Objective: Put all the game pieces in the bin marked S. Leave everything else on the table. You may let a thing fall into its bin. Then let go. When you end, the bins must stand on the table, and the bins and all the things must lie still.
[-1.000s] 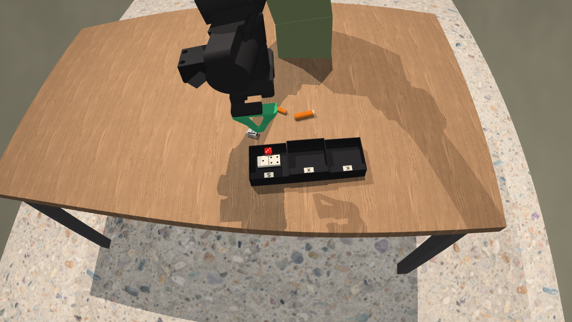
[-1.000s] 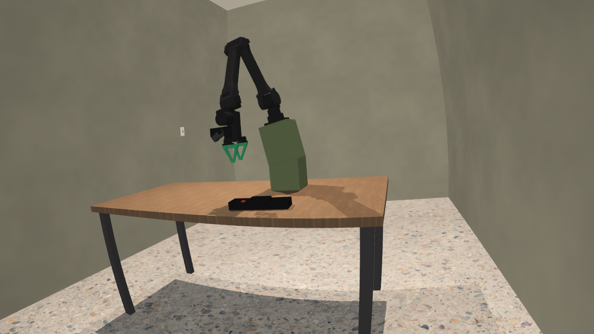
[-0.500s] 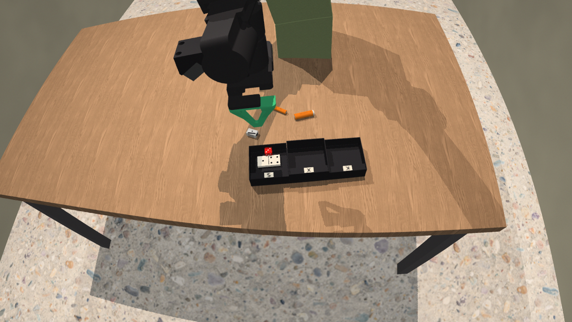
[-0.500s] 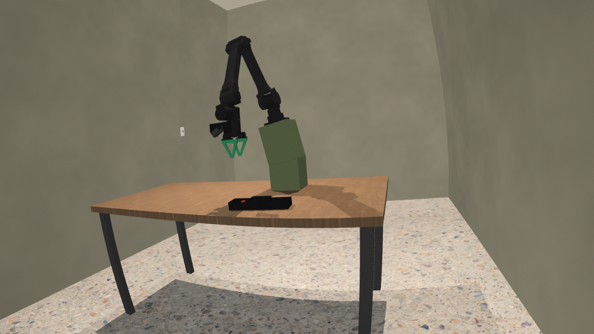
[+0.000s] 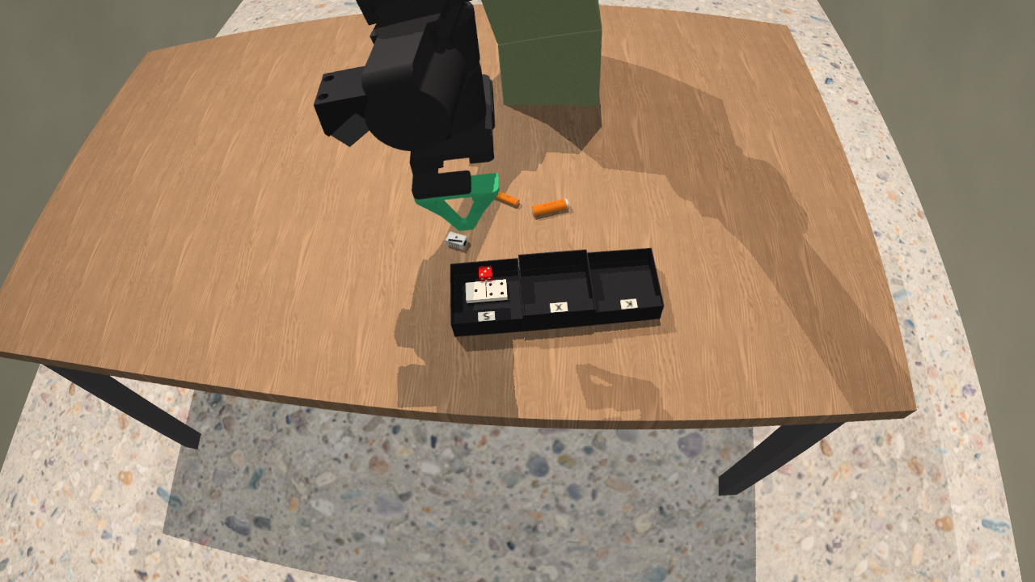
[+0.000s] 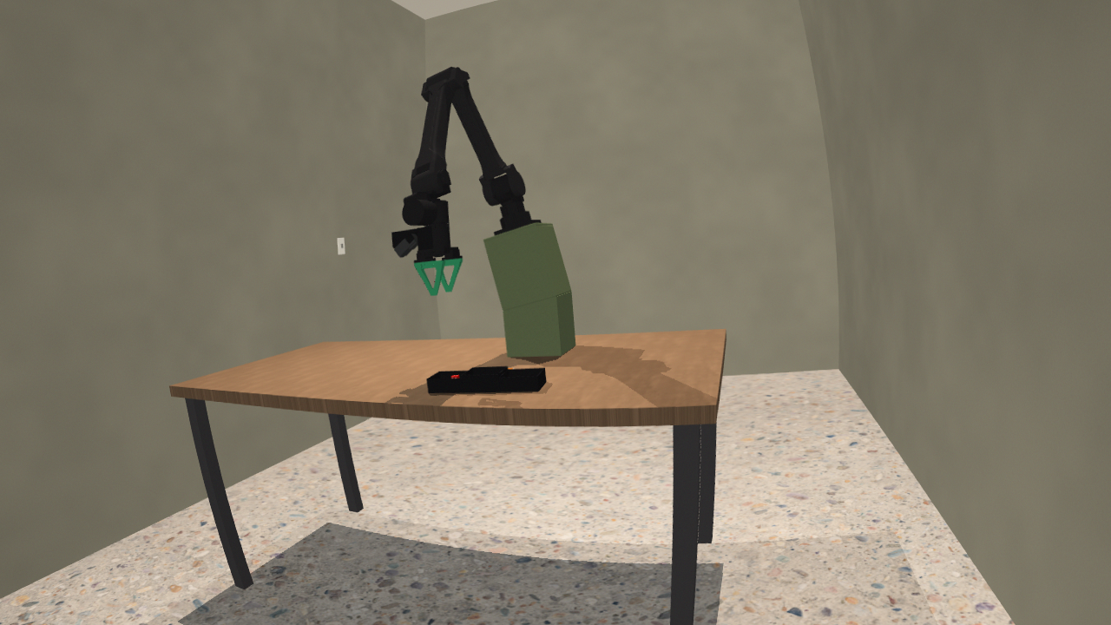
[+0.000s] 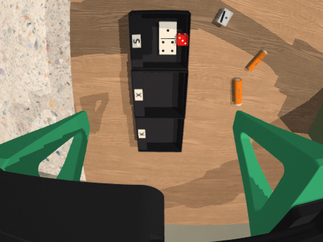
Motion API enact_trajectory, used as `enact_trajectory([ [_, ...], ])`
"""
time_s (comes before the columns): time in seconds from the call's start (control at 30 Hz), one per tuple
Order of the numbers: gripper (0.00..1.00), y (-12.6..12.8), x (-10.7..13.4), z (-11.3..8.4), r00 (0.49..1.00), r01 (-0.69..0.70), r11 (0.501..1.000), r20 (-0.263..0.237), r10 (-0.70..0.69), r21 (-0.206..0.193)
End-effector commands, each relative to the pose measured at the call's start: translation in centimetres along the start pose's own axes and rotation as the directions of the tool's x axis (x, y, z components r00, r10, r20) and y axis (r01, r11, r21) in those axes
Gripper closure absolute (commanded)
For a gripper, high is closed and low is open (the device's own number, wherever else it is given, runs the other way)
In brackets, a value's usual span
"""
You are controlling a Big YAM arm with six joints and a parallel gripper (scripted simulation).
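A white domino [image 5: 487, 291] and a red die [image 5: 484, 272] lie inside the black bin marked S [image 5: 486, 302]; both also show in the wrist view, the domino [image 7: 167, 39] and the die [image 7: 182, 39]. A small grey-white piece with a dark mark [image 5: 455, 242] lies on the table just behind that bin, and in the wrist view [image 7: 223, 16] too. My gripper [image 5: 462, 204] [image 6: 439, 277] with green fingers is open and empty, high above the table, behind the bins.
The bins marked X [image 5: 555, 289] and K [image 5: 627, 284] adjoin bin S and look empty. Two orange cylinders [image 5: 551, 208] [image 5: 508, 200] lie on the table behind the bins. A tall green block [image 5: 550, 54] stands at the back.
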State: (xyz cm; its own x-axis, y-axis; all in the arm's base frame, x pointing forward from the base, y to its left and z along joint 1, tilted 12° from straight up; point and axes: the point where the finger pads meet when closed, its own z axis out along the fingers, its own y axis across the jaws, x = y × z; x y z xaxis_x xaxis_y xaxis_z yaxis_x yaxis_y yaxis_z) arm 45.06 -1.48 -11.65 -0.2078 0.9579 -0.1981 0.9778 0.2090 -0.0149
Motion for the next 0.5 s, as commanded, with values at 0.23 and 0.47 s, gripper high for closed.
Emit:
enact_trajectory([
  [0.23,0.0,-0.38,0.16,0.5,1.0,-0.001,1.0,0.005,0.001,0.003],
  [0.47,0.0,-0.56,0.11,0.65,1.0,0.0,1.0,0.004,0.0,0.01],
])
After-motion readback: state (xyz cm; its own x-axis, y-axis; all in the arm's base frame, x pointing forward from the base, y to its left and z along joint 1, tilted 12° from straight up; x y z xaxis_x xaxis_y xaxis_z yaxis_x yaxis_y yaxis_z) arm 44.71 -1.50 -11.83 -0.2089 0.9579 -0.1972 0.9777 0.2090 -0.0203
